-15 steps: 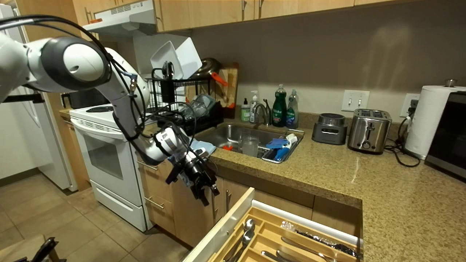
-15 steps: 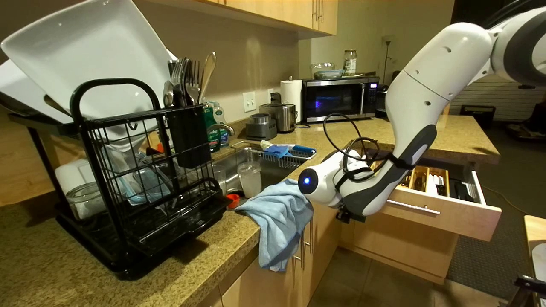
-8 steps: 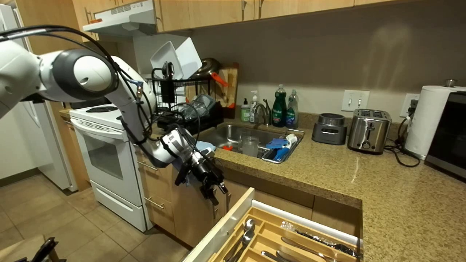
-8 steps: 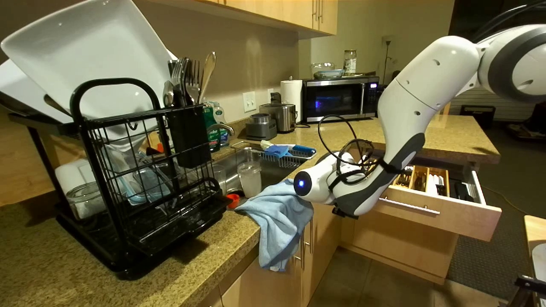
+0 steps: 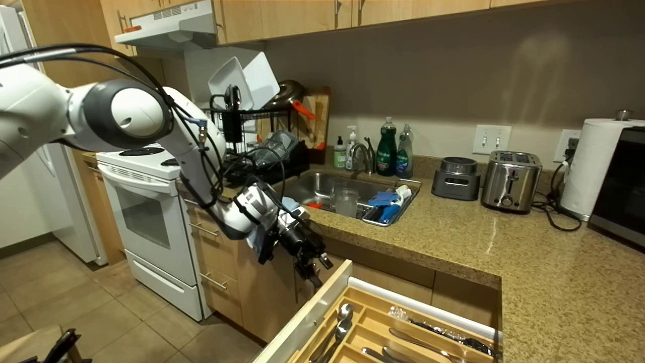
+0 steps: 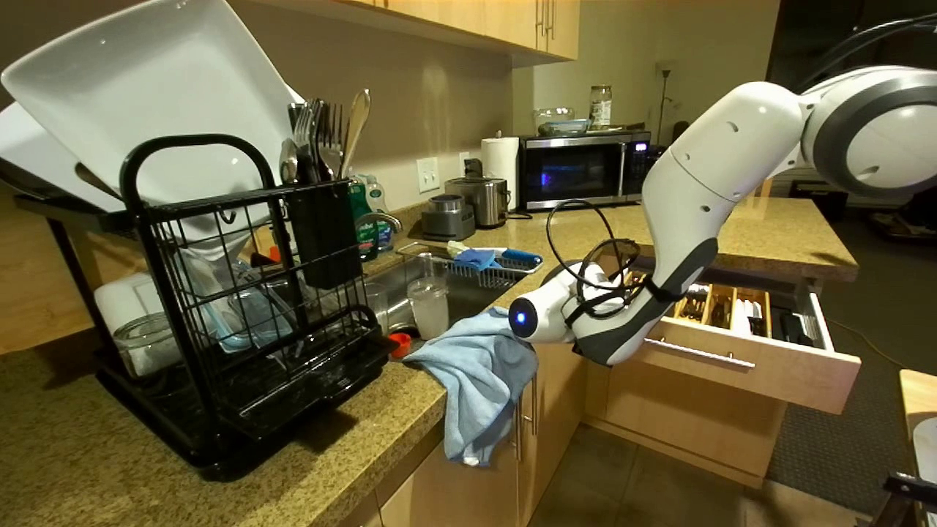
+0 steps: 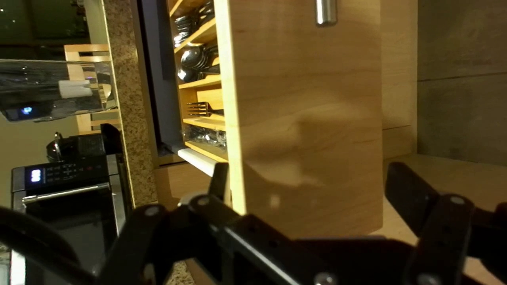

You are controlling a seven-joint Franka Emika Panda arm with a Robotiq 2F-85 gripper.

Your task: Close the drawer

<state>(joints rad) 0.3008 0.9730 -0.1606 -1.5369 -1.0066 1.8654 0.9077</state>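
The drawer [image 6: 790, 373] stands pulled out beneath the table [image 5: 564, 282], loaded with cutlery [image 7: 194, 57]. Expect a rigid, moderately heavy sliding load that may rattle. No grasp should be needed: apply pressure to the flat front panel [image 7: 309, 87], close to the handle [image 6: 703, 353], to limit racking. The pincer [image 7: 311, 170] is spread, gripping nothing, near the panel's end. Avoid the table edge [image 7: 134, 118]; approach room appears to lie over the floor [image 6: 622, 468].

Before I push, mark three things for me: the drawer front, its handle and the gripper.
Drawer front [image 7: 311, 107]: wrist view, middle of the flat wooden panel.
Handle [image 6: 700, 353]: an exterior view, middle of the bar's visible stretch.
Gripper [image 7: 309, 174]: wrist view, midway between its open fingertips.
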